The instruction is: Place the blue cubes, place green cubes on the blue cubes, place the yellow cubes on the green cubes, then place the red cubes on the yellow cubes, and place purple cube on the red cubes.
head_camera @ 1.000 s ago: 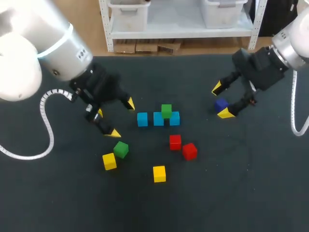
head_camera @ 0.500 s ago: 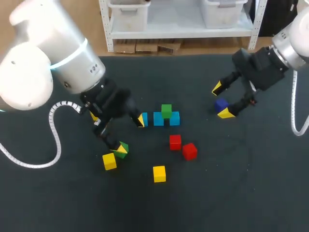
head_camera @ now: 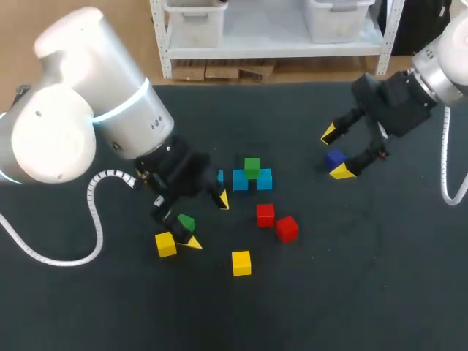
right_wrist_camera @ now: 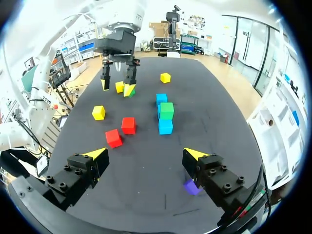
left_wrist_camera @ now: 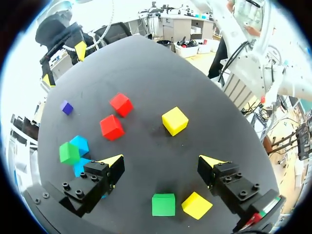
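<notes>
While the left gripper (head_camera: 207,221) hangs with its fingers spread wide and nothing in them, the loose green cube (head_camera: 186,222) sits on the table (head_camera: 307,307) right beneath it, left of and nearer than the blue cubes (head_camera: 240,180), touching neither yellow tip. That blue row is our marker: three cubes side by side, and a second green cube (head_camera: 251,167) is up on top, over the join of the two right-hand ones. Just in front of the row, the two red cubes (head_camera: 265,214) lie close together. One yellow cube (head_camera: 166,244) rests further left of the row, right beside the loose green one, and another yellow cube (head_camera: 241,262) sits well in front of the row, past the reds. Off to the row's right, well apart, the purple cube (head_camera: 335,157) lies on the table, and the right gripper (head_camera: 335,152) hovers over it, fingers wide too, empty, the cube close by one finger in the wrist view.
</notes>
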Robot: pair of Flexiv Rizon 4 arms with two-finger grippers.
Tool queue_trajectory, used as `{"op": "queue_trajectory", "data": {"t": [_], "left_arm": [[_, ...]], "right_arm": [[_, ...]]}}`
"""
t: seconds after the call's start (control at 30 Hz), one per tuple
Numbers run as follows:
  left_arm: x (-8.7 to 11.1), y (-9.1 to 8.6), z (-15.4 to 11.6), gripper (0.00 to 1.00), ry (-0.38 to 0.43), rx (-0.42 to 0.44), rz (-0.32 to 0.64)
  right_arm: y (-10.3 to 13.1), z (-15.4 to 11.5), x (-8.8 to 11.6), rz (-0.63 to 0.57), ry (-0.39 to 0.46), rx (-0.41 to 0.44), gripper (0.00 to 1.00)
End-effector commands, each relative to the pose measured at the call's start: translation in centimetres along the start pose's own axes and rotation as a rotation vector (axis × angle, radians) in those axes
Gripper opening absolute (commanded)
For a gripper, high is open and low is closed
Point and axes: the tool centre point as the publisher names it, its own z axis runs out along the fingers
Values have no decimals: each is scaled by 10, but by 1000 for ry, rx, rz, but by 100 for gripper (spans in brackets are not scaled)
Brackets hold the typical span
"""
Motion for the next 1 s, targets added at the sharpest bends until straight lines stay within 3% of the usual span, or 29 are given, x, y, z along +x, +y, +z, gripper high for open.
{"op": "queue_trajectory", "data": {"t": [0.03, 0.5, 1.0], "left_arm": [[8, 6, 7, 100, 1, 14, -11], [39, 3, 10, 100, 52, 32, -72], [58, -2, 2, 100, 55, 9, -144]], "right_arm": [[-1, 0, 0, 0, -2, -2, 100], [-1, 0, 0, 0, -2, -2, 100], [-1, 0, 0, 0, -2, -2, 100]]}}
